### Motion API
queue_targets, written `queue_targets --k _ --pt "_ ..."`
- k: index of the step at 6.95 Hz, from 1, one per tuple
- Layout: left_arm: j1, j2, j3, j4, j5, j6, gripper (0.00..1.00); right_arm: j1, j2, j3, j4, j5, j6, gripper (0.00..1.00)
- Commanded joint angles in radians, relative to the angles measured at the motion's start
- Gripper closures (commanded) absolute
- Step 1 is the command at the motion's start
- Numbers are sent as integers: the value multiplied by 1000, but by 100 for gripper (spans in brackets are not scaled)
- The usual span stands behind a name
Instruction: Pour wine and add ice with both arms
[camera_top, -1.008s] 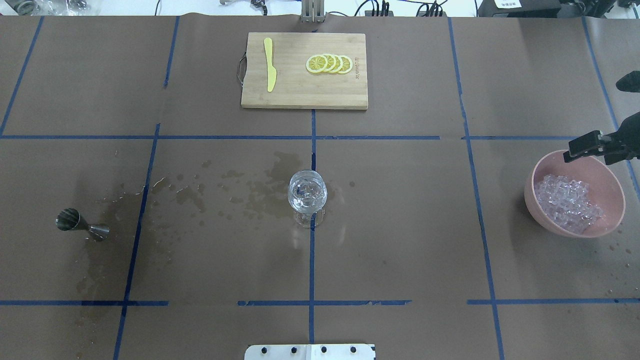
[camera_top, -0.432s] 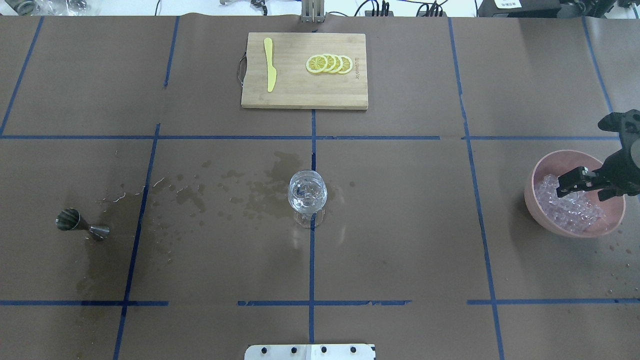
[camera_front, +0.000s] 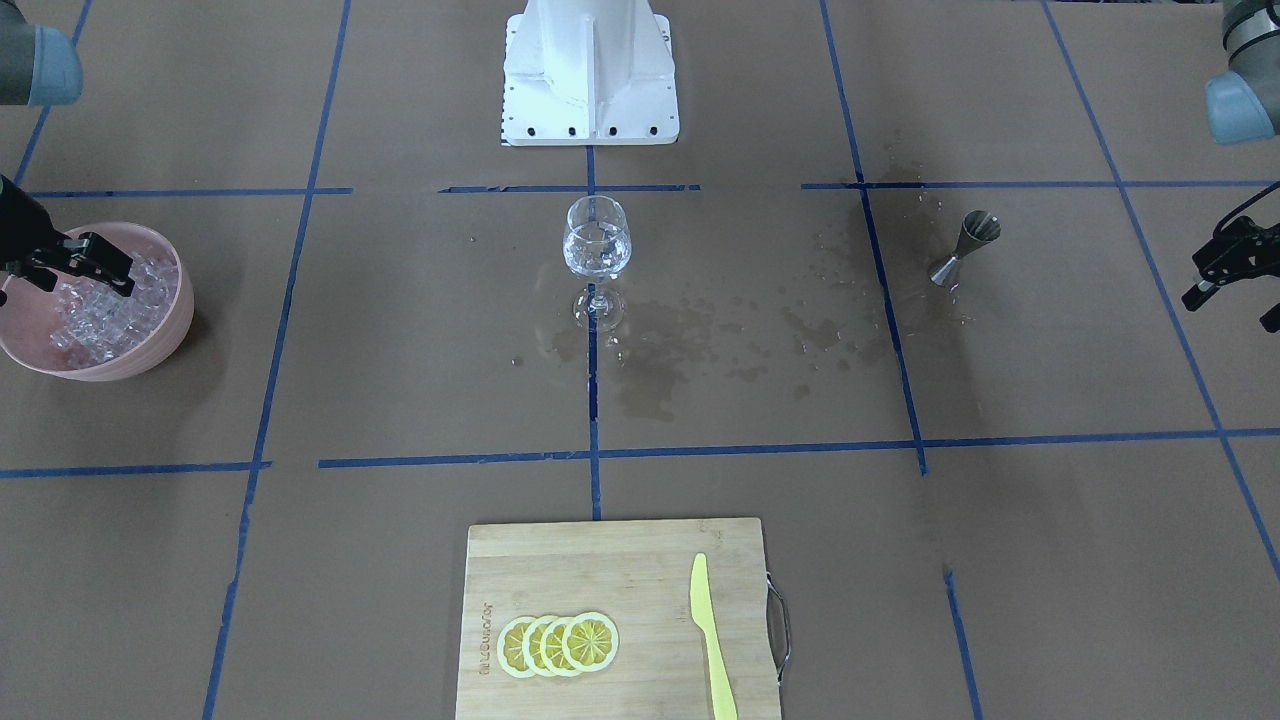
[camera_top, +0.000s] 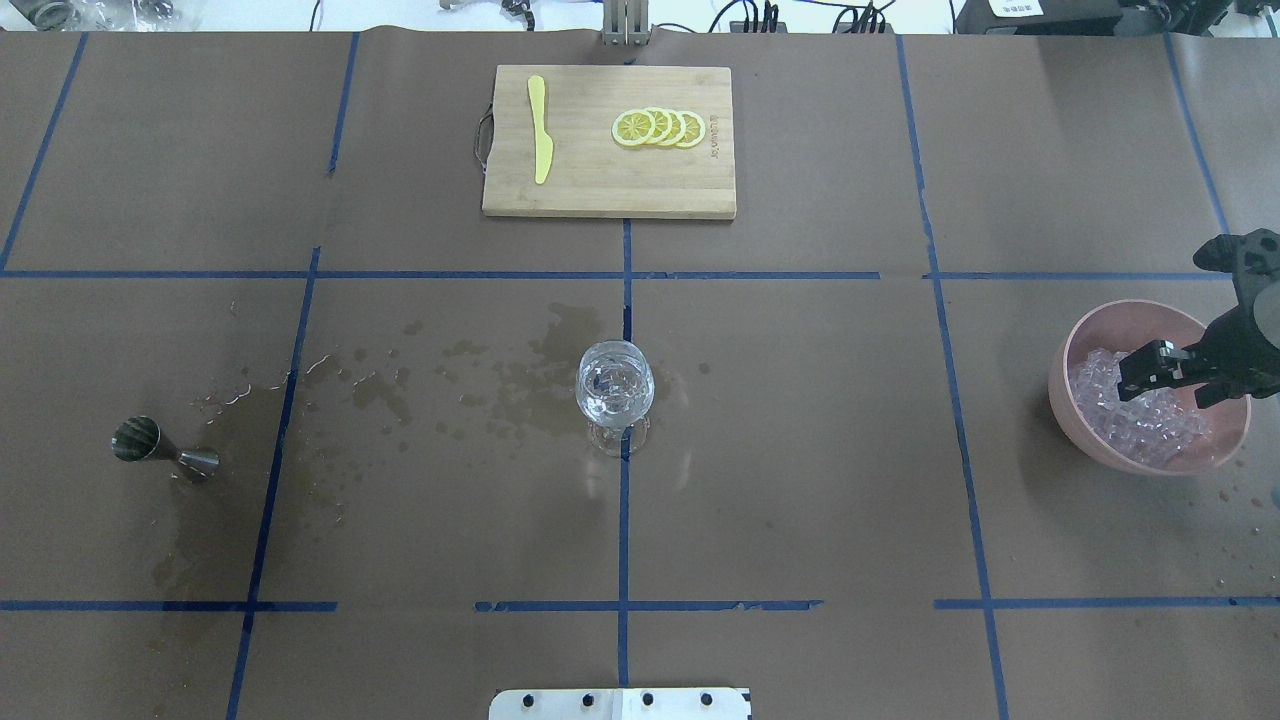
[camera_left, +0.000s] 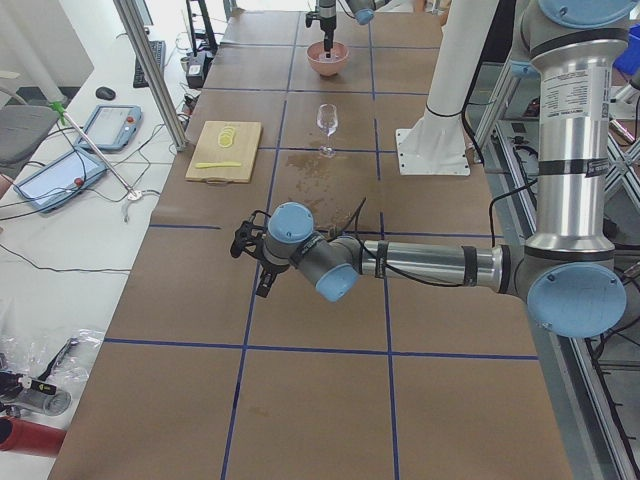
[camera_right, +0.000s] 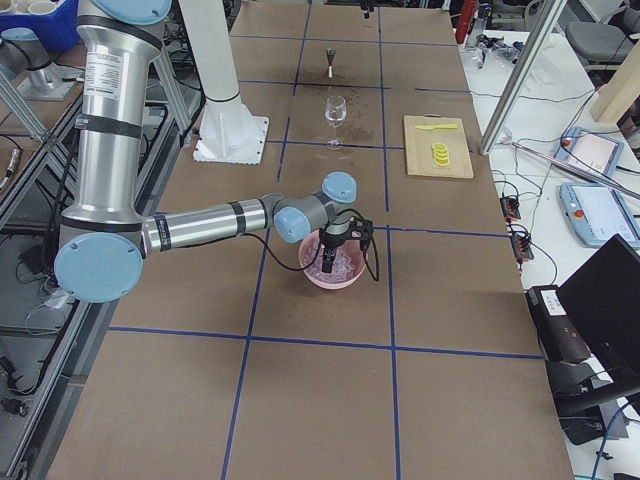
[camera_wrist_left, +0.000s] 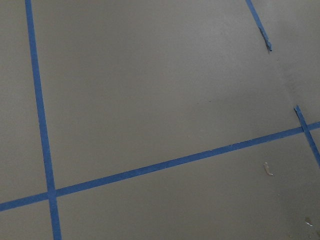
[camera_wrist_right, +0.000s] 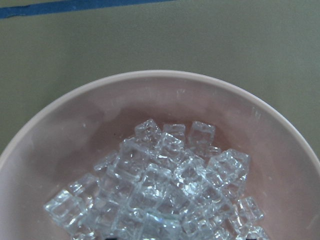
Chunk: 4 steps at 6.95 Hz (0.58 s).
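Note:
The ice (camera_top: 1150, 430) is a heap of small clear cubes in a pink bowl (camera_top: 1062, 392) at the table's right end. My right gripper (camera_top: 1165, 385) hangs open just above the heap, inside the bowl's rim, holding nothing. The right wrist view looks straight down on the ice (camera_wrist_right: 160, 190). A stemmed wine glass (camera_top: 615, 390) stands upright at the table's middle with something clear in its bowl; I cannot tell if it is wine. My left gripper (camera_front: 1235, 300) hovers open and empty over bare table at the left end, beyond a steel jigger (camera_top: 160, 452).
A wooden cutting board (camera_top: 608, 195) with lemon slices (camera_top: 660, 128) and a yellow knife (camera_top: 540, 130) lies at the far middle. Wet stains (camera_top: 480, 380) spread between the jigger and the glass. The white pedestal (camera_front: 590, 70) stands at the near edge.
The right gripper came in from beyond the bowl's far rim and dropped over the ice, then nearly stopped. Glass, jigger and board have not moved.

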Motion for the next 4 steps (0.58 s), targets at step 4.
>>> queue_targets --k 4 --pt "0 66 -19 -81 -2 -2 0 -6 32 36 0 4 33 100"
